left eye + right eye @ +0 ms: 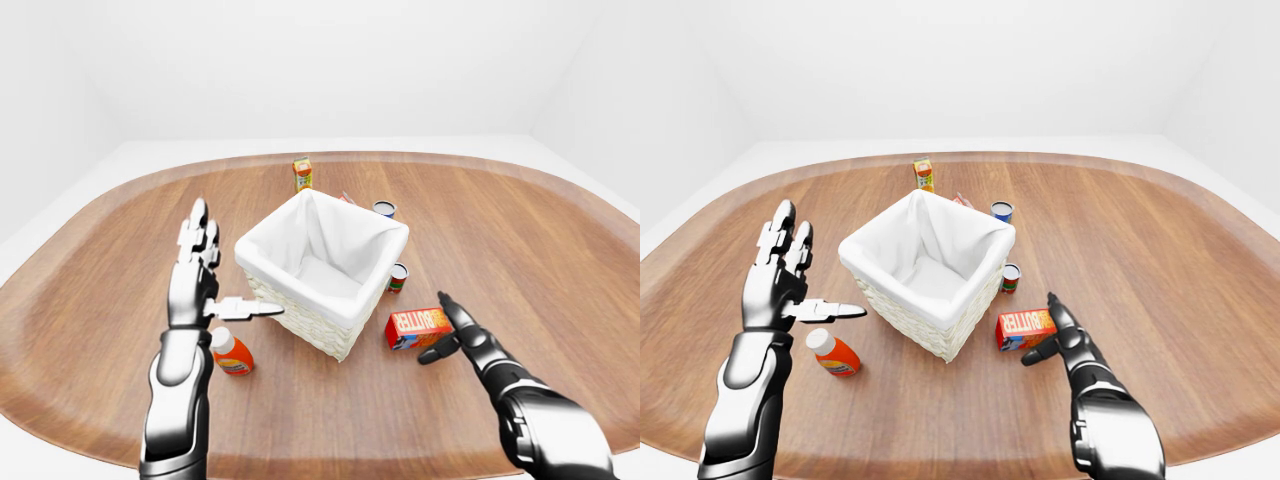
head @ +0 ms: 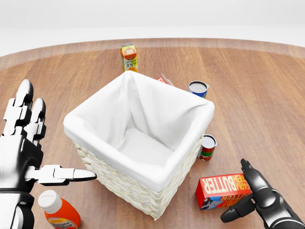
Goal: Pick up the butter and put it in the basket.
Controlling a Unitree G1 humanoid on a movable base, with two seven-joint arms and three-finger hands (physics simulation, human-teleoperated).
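The butter (image 2: 223, 190) is a red box lying on the wooden table, at the lower right of the head view, just right of the basket (image 2: 114, 183). The basket is woven and pale, lined with white cloth, and holds nothing that shows. My right hand (image 2: 244, 194) is open at the butter's right end, its fingers beside the box and its thumb below it, not closed round it. My left hand (image 2: 33, 152) is open and raised left of the basket, fingers spread, thumb pointing at the basket wall.
An orange bottle (image 2: 59, 210) lies under my left hand. A small can (image 2: 207, 147) stands between basket and butter, a blue can (image 2: 198, 88) and a red carton (image 2: 165, 79) lie beyond the basket, and a juice carton (image 2: 129, 57) stands at the top. The table's rim (image 1: 330, 460) runs near me.
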